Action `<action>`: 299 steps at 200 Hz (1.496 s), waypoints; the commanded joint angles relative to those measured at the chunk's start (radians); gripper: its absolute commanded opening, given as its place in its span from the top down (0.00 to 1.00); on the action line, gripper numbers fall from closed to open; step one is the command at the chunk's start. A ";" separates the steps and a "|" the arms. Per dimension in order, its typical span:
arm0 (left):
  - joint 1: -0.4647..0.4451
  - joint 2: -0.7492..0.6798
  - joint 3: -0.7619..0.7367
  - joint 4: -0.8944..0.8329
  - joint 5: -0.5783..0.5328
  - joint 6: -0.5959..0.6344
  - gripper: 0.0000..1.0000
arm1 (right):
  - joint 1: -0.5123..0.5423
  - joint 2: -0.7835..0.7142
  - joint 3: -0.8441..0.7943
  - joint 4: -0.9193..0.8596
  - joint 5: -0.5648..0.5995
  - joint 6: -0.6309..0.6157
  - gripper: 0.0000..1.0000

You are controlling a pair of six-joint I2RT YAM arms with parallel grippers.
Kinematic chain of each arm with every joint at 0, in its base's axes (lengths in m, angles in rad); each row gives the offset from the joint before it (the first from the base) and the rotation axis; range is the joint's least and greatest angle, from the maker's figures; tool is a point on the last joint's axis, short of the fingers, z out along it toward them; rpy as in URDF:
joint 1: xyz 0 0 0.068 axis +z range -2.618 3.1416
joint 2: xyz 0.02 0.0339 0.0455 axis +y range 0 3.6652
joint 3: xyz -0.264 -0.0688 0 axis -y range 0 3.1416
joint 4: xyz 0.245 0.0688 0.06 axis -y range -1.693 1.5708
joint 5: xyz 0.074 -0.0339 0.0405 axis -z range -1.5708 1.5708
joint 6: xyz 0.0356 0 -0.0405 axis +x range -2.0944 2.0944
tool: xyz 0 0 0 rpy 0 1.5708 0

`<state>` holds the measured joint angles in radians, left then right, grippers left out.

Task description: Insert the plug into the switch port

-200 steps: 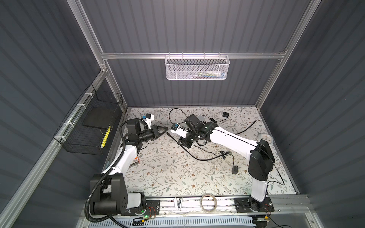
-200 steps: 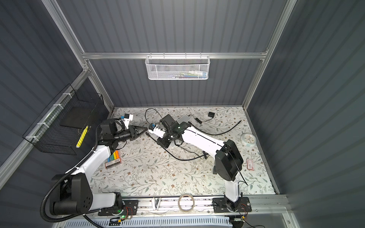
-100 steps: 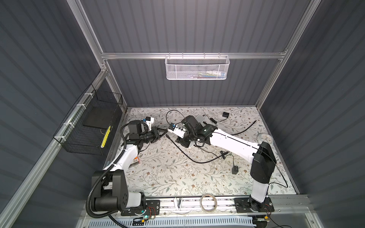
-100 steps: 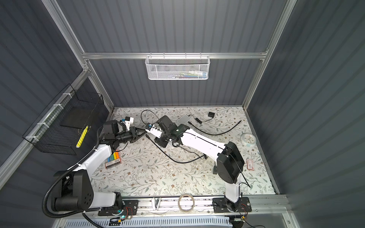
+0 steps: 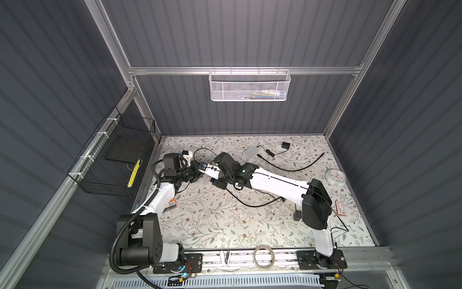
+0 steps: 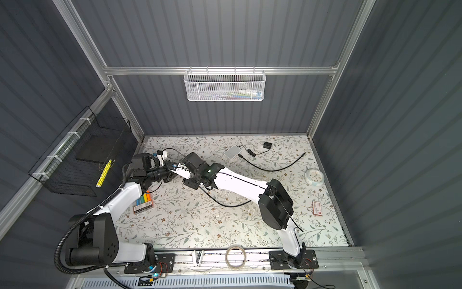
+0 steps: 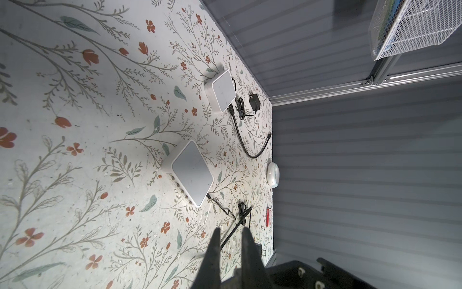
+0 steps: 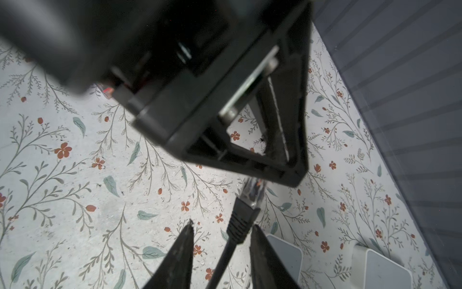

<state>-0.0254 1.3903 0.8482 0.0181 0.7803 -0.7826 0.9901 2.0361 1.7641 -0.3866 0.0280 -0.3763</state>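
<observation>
So the plug [image 8: 252,192] was up in the air, off the tabletop [image 5: 225,225] and well short of the switch [image 7: 191,172], not in any of its ports; clear connector end, black boot [image 8: 241,220] behind it, black cable [image 8: 224,259] trailing off. The left fingers [image 7: 248,255] were nearly together with just a thin slit between them; in the right wrist view their tip sat right on the clear end of the plug, so it looked pinched there, though the contact itself was blurry. The right fingers [image 8: 183,250] stood clearly apart around the cable, with the boot close against one of them and a wide gap to the other, so no real hold on it as far as I could see. The two sets of fingers met nose to nose on the side of the switch away from the round white clock [image 5: 335,177]. The switch itself lay flat on the tabletop, a row of ports along one edge and a thin black lead running off its corner; in both top views the right arm [image 5: 275,184] covered it, so no luck spotting it there. A second white box [image 5: 251,152] lay beyond the switch, nearer the back of the tabletop, with its own black cable in it and a small black adapter [image 5: 285,145] just past that.
</observation>
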 commanded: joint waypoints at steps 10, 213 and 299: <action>-0.005 0.010 0.004 -0.009 0.004 -0.014 1.00 | 0.001 0.017 0.035 0.030 0.034 -0.020 0.60; 0.005 -0.003 -0.001 0.000 0.028 -0.019 1.00 | 0.001 0.093 0.107 0.003 0.103 -0.038 0.69; 0.008 -0.003 -0.007 0.018 0.034 -0.036 1.00 | 0.001 0.089 0.065 0.032 0.168 -0.021 0.79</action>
<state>-0.0223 1.3949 0.8474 0.0261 0.7780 -0.8085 0.9924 2.1029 1.8515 -0.3588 0.1360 -0.4004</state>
